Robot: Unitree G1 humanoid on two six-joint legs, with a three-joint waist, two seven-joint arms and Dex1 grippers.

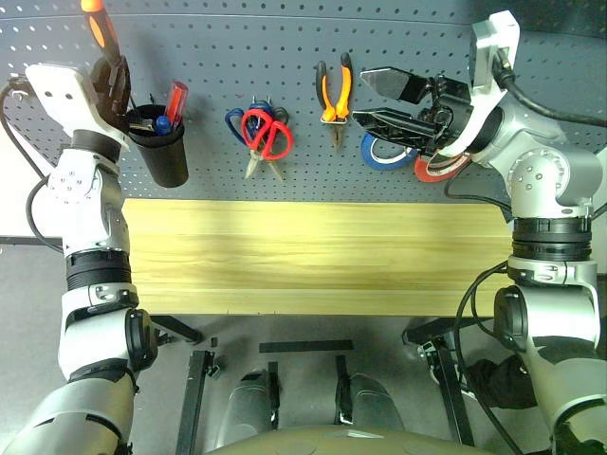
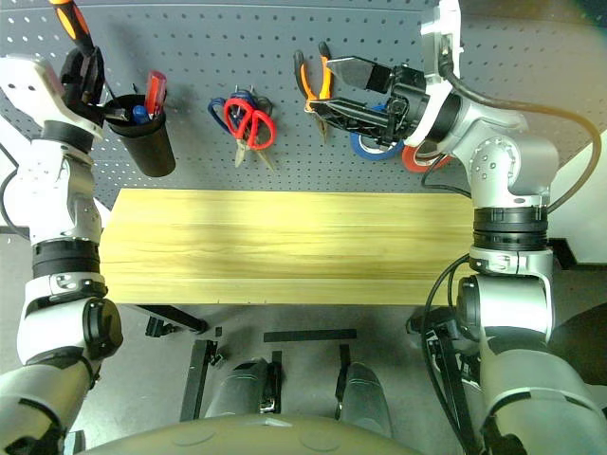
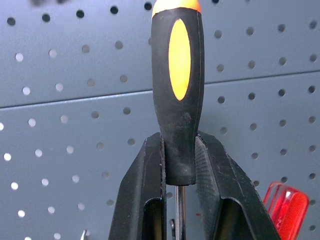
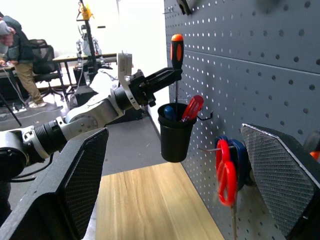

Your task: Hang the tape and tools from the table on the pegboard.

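Observation:
My left gripper (image 1: 112, 74) is shut on the lower end of the orange-and-black screwdriver (image 3: 177, 75) and holds it upright against the pegboard (image 1: 285, 38). The shaft points down into a black cup (image 1: 161, 147). The red-handled scissors (image 1: 268, 133) and the orange-and-black pliers (image 1: 334, 95) hang on the pegboard. The red tape (image 1: 441, 171) hangs further right, partly hidden by my right gripper (image 1: 365, 98). That gripper is open with nothing between its fingers, pointing left in front of the board above the table (image 1: 313, 256).
A red-handled screwdriver (image 1: 176, 100) stands in the black cup. Blue-handled scissors (image 1: 237, 121) hang behind the red ones, and a blue roll (image 1: 379, 154) hangs beside the red tape. In the right wrist view a person (image 4: 10, 45) stands at a far desk.

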